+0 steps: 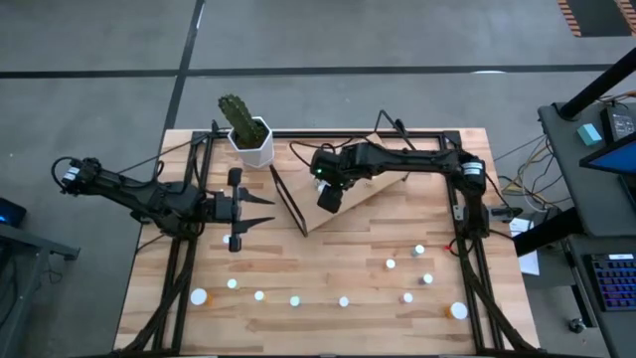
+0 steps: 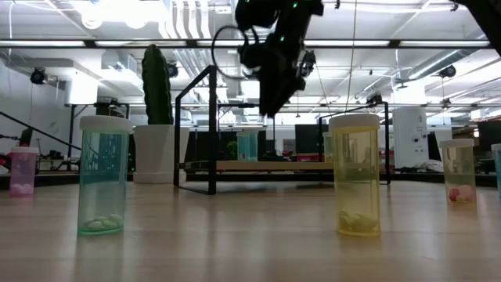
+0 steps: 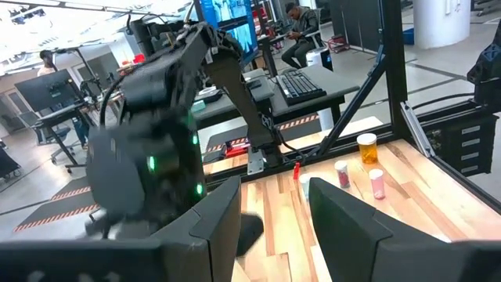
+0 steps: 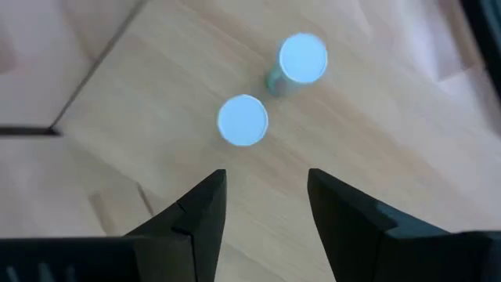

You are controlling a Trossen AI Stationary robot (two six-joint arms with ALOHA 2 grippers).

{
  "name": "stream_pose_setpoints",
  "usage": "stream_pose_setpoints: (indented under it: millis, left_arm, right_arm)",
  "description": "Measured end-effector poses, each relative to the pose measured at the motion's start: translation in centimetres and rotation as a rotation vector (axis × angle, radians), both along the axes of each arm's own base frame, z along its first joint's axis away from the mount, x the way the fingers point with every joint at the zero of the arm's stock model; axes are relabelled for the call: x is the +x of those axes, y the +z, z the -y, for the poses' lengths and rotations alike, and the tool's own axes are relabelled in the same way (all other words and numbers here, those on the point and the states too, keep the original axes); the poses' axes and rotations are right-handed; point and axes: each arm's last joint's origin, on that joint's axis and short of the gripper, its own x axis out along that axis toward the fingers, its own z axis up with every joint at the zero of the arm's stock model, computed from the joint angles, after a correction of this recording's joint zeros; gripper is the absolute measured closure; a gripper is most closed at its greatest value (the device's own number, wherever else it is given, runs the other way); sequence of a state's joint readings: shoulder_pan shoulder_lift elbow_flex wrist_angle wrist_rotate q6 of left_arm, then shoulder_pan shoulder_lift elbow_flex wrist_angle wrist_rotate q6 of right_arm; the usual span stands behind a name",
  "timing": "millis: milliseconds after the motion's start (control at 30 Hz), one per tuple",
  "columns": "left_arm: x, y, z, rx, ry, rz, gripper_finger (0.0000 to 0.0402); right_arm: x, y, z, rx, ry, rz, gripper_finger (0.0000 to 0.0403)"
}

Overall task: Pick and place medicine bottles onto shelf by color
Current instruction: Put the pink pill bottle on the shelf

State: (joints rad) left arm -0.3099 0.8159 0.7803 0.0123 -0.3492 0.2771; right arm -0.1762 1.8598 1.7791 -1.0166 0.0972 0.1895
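Note:
Two white-capped medicine bottles [image 4: 243, 120] [image 4: 303, 59] stand upright on the light-wood board of the shelf [image 4: 376, 117]. My right gripper [image 4: 266, 196] hangs open above them, slanting down, with nothing between its fingers. In the high view it [image 1: 327, 203] is over the shelf [image 1: 370, 204]. In the low view it [image 2: 268, 108] is clear above the board. My left gripper [image 1: 260, 211] waits open and level, left of the shelf. Several more bottles stand on the table's near half, among them a teal one [image 2: 103, 174] and a yellow one [image 2: 356, 174].
A white pot with a cactus [image 1: 248, 134] stands at the far edge, left of the shelf. The shelf's black wire frame [image 1: 288, 199] rises on its left side. A white-capped bottle [image 1: 231, 240] stands right by my left gripper. Pink bottles [image 2: 458, 171] [image 2: 22, 171] stand at both sides.

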Motion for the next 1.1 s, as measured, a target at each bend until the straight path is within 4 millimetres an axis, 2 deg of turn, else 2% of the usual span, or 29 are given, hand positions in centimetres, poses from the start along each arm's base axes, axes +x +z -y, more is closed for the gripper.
stream_pose_setpoints:
  millis: [167, 433, 567, 800, 933, 1100]
  left_arm:
    - [0.3, -0.2, 0.1, 0.003, 0.0, -0.009, 0.0266]
    - [1.3, -0.3, 0.4, 0.003, -0.001, 0.017, 0.0266]
    - [2.3, -0.8, 0.8, -0.081, -0.002, 0.007, 0.0266]
    - [4.4, -1.6, 1.4, -0.192, -0.002, 0.026, 0.0266]
    - [5.2, -1.7, 1.7, -0.191, -0.003, 0.039, 0.0266]
    - [5.4, -1.6, 1.7, -0.156, -0.005, 0.071, 0.0266]
  right_arm:
    - [-1.5, 1.5, -1.4, -0.028, 0.126, 0.07, 0.0265]
    - [-6.3, 1.8, -4.1, -0.169, 0.34, 0.411, 0.0319]
    - [-8.6, 1.6, -5.0, -0.286, 0.413, 0.636, 0.0335]
    - [-11.7, -0.9, -5.3, -0.405, 0.397, 0.95, 0.0348]
    - [-12.8, -2.5, -5.4, -0.405, 0.392, 0.976, 0.0349]
    - [-13.3, -3.3, -5.4, -0.374, 0.375, 0.963, 0.0349]
